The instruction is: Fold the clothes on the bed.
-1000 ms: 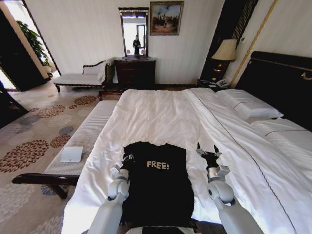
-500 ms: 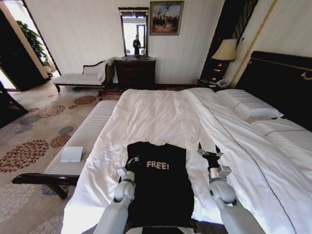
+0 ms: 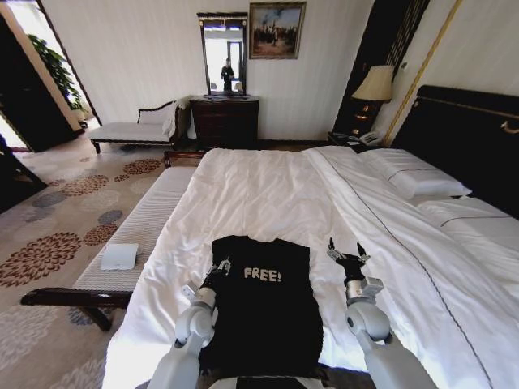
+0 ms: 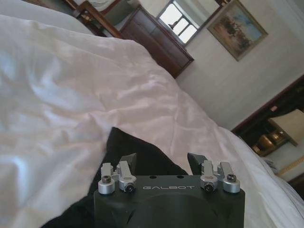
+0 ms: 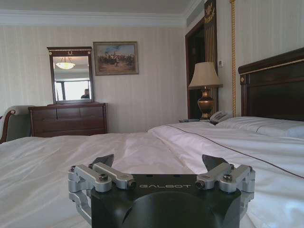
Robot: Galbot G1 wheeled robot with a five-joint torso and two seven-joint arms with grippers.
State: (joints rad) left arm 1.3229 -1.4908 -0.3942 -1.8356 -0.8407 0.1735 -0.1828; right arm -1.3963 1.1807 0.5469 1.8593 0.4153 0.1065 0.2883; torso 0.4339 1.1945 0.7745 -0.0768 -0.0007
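A black T-shirt (image 3: 263,304) lies flat on the white bed (image 3: 268,194). The left gripper (image 3: 217,268) hovers at its left edge, fingers wide apart. The right gripper (image 3: 345,253), fingers also wide, hangs over bare sheet just right of the shirt.

A hotel-style bedroom is shown. A large bed (image 3: 268,190) with white sheets and pillows (image 3: 413,174) is set against a dark headboard (image 3: 466,134). A lamp (image 3: 373,85) and telephone (image 3: 370,138) are placed beside it. A dresser (image 3: 225,120) with mirror (image 3: 223,53), a framed painting (image 3: 276,29), a chaise (image 3: 134,128), a bench (image 3: 138,235) and patterned carpet (image 3: 57,227) are seen.
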